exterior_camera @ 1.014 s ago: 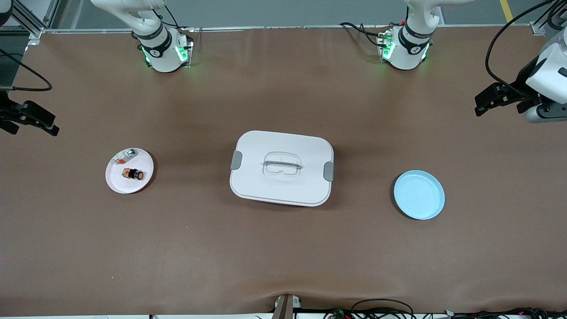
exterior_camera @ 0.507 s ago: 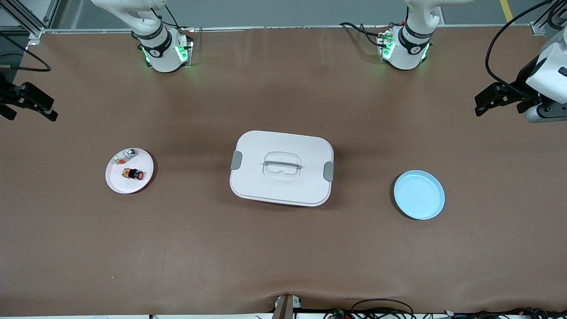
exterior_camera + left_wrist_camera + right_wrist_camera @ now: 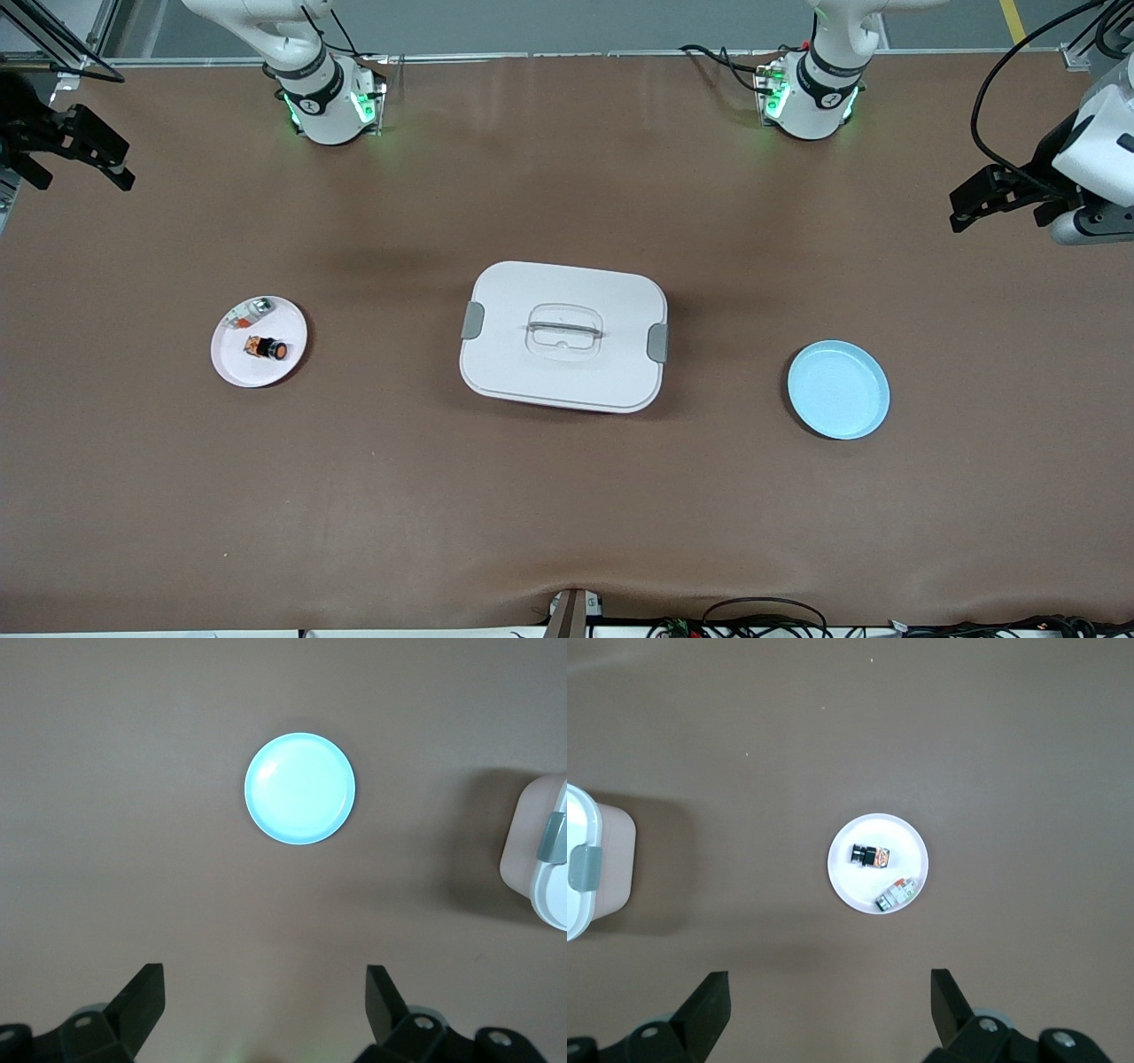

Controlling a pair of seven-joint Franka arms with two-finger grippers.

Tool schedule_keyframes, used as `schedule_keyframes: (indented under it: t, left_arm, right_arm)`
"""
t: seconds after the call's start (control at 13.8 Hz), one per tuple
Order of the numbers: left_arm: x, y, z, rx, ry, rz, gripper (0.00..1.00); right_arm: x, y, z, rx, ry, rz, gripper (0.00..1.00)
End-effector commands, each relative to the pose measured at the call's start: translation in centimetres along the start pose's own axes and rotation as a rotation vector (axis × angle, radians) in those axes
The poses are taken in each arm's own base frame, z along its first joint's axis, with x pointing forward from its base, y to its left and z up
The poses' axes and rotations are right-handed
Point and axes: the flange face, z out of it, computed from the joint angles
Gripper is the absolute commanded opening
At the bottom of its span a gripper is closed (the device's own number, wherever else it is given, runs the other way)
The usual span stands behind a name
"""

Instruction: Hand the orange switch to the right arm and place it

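1. We see the right gripper (image 3: pixel 75 146) high over the table's edge at the right arm's end, its fingers (image 3: pixel 709 1005) spread wide with nothing between them.
2. We see the left gripper (image 3: pixel 997 197) in the air over the left arm's end of the table, its fingers (image 3: pixel 146 997) likewise wide apart and empty.
3. The right wrist view looks straight down on a white plate (image 3: pixel 908 842); in the front view the same white plate (image 3: pixel 232 363) lies toward the right arm's end of the table.
4. The orange switch (image 3: pixel 267 347) lies on its side on this plate, its orange button end (image 3: pixel 279 352) pointing toward the white box; we find it again in the right wrist view (image 3: pixel 869 855).
5. A small silver-and-clear part (image 3: pixel 247 313) with a red bit lies on the same plate, farther from the front camera than the switch and apart from it.
6. A white box (image 3: pixel 563 335) with a closed lid, grey clasps and a recessed handle sits at mid-table.
7. A light blue plate (image 3: pixel 838 389) lies toward the left arm's end, with nothing on it; the left wrist view shows it (image 3: pixel 299 788) from above.
8. Brown table covering (image 3: pixel 567 514) lies under all of these.
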Motion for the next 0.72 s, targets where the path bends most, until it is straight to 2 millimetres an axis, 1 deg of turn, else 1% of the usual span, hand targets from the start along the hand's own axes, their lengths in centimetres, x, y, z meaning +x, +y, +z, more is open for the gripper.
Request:
schedule_keyframes:
  t: [0.0,0.22,0.65]
  left_arm:
    - [-0.24,-0.06,-0.61,-0.016,-0.003,0.012,1.0]
    - [-0.19,-0.06,-0.53,-0.016,-0.005,0.013,1.0]
    - [-0.11,0.12,-0.37,-0.016,-0.008,0.018,1.0]
  right_arm:
    - [-0.51,0.34,0.08,0.014,-0.016,-0.001,1.0]
    - [-0.76,0.36,0.15,0.012,-0.045,0.001,1.0]
    - [-0.58,0.29,0.39,0.012,-0.05,0.012,1.0]
